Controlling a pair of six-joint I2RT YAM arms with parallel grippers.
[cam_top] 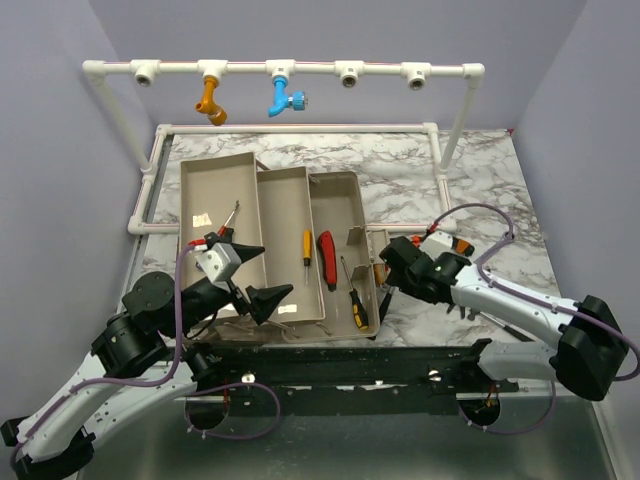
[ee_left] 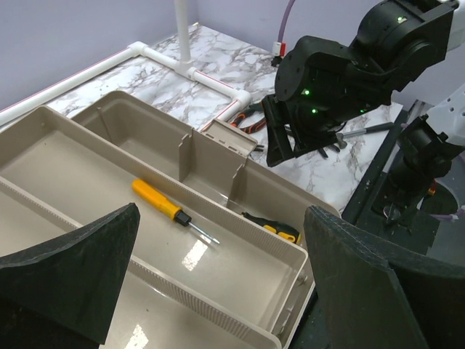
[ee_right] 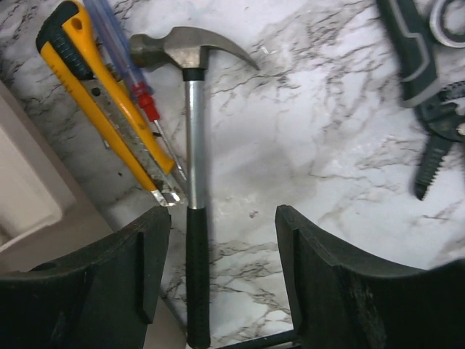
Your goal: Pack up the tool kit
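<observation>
Showing the toolbox (cam_top: 212, 185) opened flat at the left-centre of the marble table (cam_top: 440, 185): three beige troughs side by side, the rightmost split by partitions. Four tools lay inside:
- one small red-handled screwdriver (cam_top: 232, 216) in the left trough;
- one yellow-handled screwdriver (cam_top: 307, 246) in the middle trough;
- one red-handled tool (cam_top: 327, 246) and one black-and-yellow screwdriver (cam_top: 355, 302) in the right trough.

Beside the box, on the table, lay one hammer (ee_right: 195, 145), one yellow knife (ee_right: 94, 94) and one red-and-blue screwdriver (ee_right: 142, 98). Dark pliers (ee_right: 436, 138) were cut off by the frame edge, so they were perhaps more than one tool.

The left gripper (ee_left: 221, 218) hung over the box's near edge, fingers spread wide, holding nothing. The right gripper (ee_right: 218, 218) stood above the hammer, fingers apart on either side of its black handle, not gripping it.
</observation>
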